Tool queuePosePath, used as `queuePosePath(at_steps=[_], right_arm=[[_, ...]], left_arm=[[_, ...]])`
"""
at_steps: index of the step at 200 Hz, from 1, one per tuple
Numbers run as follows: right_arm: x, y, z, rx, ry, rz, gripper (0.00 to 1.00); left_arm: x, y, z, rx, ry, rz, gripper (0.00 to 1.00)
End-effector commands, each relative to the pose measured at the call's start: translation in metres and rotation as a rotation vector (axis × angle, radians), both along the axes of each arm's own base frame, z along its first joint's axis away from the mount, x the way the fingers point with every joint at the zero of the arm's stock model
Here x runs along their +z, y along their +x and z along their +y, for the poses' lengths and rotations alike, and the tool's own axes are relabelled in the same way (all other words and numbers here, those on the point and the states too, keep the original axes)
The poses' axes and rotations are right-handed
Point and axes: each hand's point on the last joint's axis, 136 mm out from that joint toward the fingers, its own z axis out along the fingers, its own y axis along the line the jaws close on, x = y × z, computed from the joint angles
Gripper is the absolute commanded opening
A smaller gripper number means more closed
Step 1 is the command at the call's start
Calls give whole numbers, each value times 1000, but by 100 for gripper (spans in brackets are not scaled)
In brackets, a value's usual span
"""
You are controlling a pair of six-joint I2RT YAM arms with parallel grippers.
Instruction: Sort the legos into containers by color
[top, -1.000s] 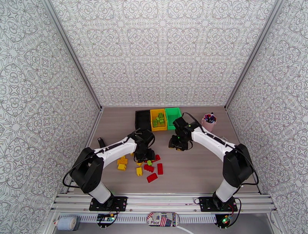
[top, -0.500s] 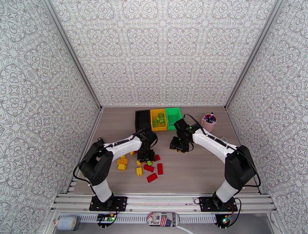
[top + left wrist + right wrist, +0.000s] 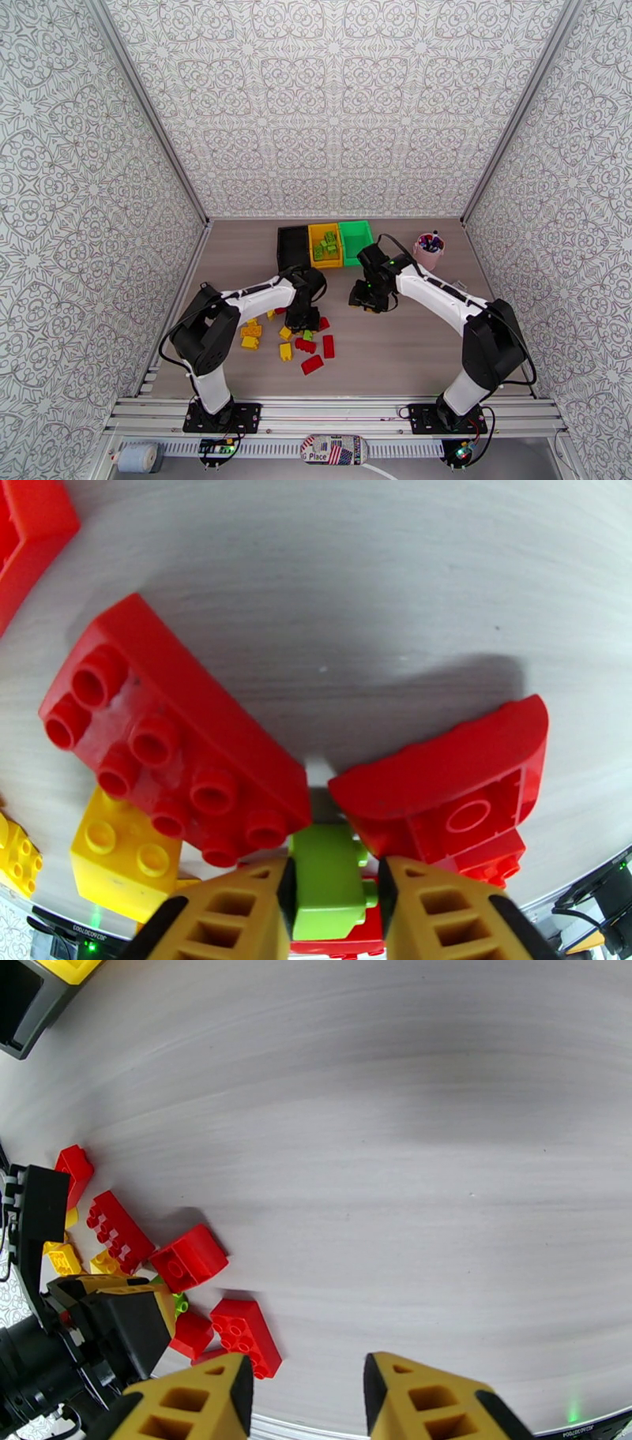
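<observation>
Your left gripper [image 3: 332, 894] clamps the green lego [image 3: 325, 867] by its near end at lower centre, since long red [image 3: 178, 733] and curved red [image 3: 450, 788] crowd its far end; right gripper [image 3: 306, 1382] hangs apart, empty, probably keeping clear.

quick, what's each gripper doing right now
left gripper: shut on a green lego
right gripper: open, holding nothing

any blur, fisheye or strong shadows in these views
Left wrist: sharp up close, the light green lego in the left gripper crisp, a soft shadow on the table beyond the curved red lego. Right wrist: the table grain bows, clear fisheye; the right gripper in focus. Top external: even light, no glare, the legos tiny.
</observation>
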Motion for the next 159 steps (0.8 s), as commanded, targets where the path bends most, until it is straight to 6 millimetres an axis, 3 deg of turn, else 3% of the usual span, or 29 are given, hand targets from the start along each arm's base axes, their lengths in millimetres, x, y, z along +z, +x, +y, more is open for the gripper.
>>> queuePosePath(at_steps=[1,65,159], right_arm=[[2,2,-1,-16,6,-22,43],[2,5,0,-15,9,-22,43],[3,6,-2,-28,8,-28,43]], left_arm=[[-9,-6,2,-18,31,20,32],[8,1,3,-23,26,-11,28],[51,31,4,19,-83,-72,26]])
